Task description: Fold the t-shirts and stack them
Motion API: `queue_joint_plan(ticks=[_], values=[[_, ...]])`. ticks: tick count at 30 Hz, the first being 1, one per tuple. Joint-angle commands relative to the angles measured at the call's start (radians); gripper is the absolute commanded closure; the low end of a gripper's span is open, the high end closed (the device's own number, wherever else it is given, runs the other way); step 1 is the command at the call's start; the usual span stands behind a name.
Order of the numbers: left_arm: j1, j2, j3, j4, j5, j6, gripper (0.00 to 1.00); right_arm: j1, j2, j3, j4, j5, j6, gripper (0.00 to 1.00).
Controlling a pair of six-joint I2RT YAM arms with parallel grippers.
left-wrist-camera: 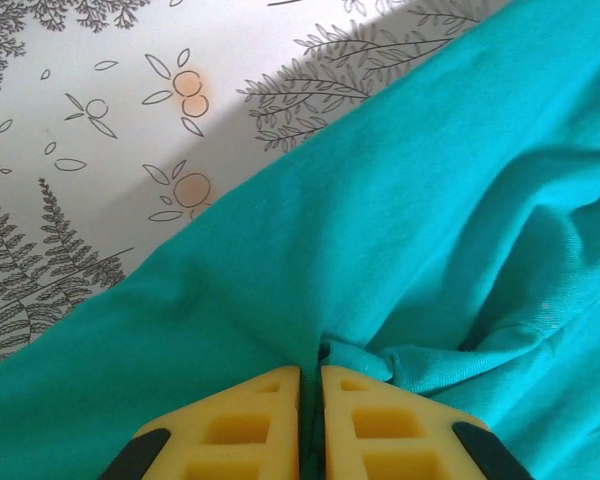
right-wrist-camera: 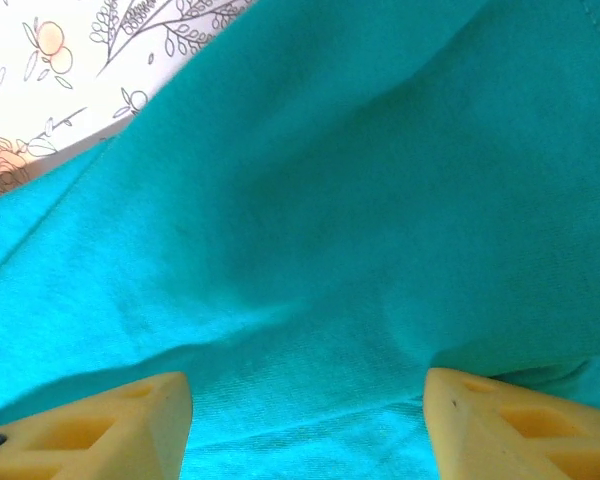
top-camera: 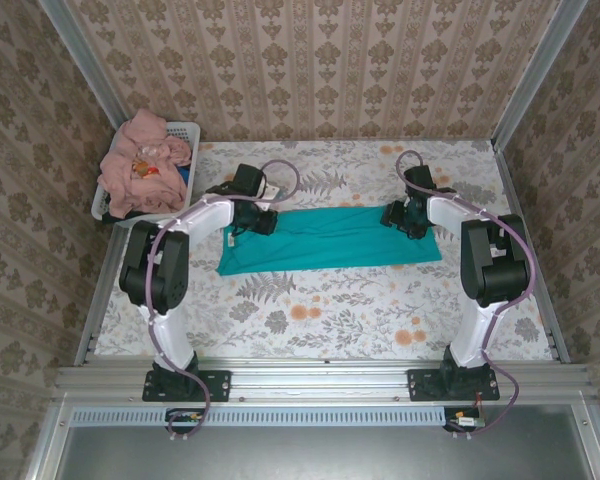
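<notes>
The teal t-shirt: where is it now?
In the top view the teal t-shirt lies mid-table between the left gripper and right gripper, right of the white basket.

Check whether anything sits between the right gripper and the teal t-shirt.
Nothing visible does. The right gripper has its fingers spread directly over the teal t-shirt, with bare cloth between them. The left gripper is shut on a fold of it.

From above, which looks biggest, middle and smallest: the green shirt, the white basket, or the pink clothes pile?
1. teal t-shirt, spread flat on the table: clearly largest.
2 and 3. white basket and pink clothes: about alike. The pile fills the basket and hides much of it, so I won't rank them.
</notes>
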Motion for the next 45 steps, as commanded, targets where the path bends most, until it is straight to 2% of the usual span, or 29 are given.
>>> queue_joint_plan(ticks=[1,7,10,13,19,24,32,36,37,42,45], values=[[0.046,0.031,0.082,-0.027,-0.010,0.021,0.88,-0.002,-0.002,-0.010,-0.003,-0.013,0.001,0.35],[0.085,0.162,0.256,-0.030,0.067,0.087,0.89,-0.002,0.002,-0.014,0.004,-0.016,0.004,0.35],[0.091,0.232,0.324,-0.057,0.123,0.103,0.84,-0.002,0.008,-0.009,-0.005,-0.013,0.002,0.35],[0.095,0.237,0.312,-0.059,0.159,0.106,0.78,-0.002,0.000,-0.013,-0.004,-0.015,-0.001,0.35],[0.091,0.160,0.236,-0.040,0.196,0.098,0.77,-0.002,0.001,-0.001,-0.013,-0.016,-0.008,0.35],[0.080,0.067,0.174,-0.035,0.200,0.088,0.98,-0.002,0.009,-0.006,-0.006,-0.021,-0.007,0.35],[0.021,-0.116,0.021,-0.053,0.122,0.085,1.00,-0.002,0.014,-0.013,0.001,-0.023,-0.007,0.35],[-0.031,-0.195,-0.076,-0.053,0.086,0.068,1.00,-0.002,0.010,-0.015,0.000,-0.022,-0.009,0.35],[-0.070,-0.207,-0.099,-0.050,0.073,0.066,1.00,-0.002,0.009,-0.016,-0.002,-0.019,-0.010,0.35],[-0.131,-0.219,-0.206,-0.035,0.042,0.029,0.94,-0.002,-0.011,-0.018,-0.006,-0.023,-0.011,0.35],[-0.135,-0.233,-0.280,0.016,0.050,-0.001,0.75,-0.003,-0.025,-0.017,-0.018,-0.018,-0.016,0.34]])
